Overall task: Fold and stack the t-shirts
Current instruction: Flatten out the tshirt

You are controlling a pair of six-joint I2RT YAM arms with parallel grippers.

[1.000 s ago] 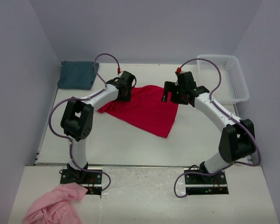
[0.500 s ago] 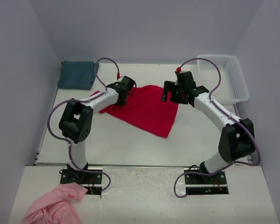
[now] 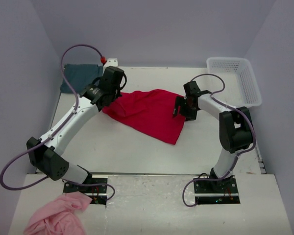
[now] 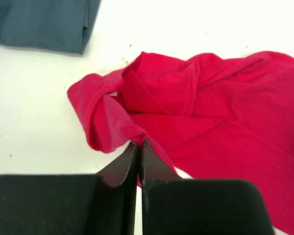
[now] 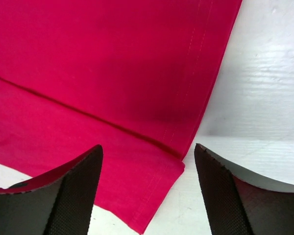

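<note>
One crimson t-shirt [image 3: 149,115] is spread left of the white basket [image 3: 227,59]. Its end farthest from the basket is pinched in the closed left gripper [image 4: 139,143]; its basket-side hem corner is straddled by the open right gripper [image 5: 147,147]. Straightening is judged in hand: that hem must be clamped, then drawn taut. Bare table [image 3: 201,134] is seen between hem and basket.

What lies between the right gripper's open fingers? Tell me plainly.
In the right wrist view, a hemmed corner of the red t-shirt lies between the fingers of the right gripper, with bare white table beside it.
</note>
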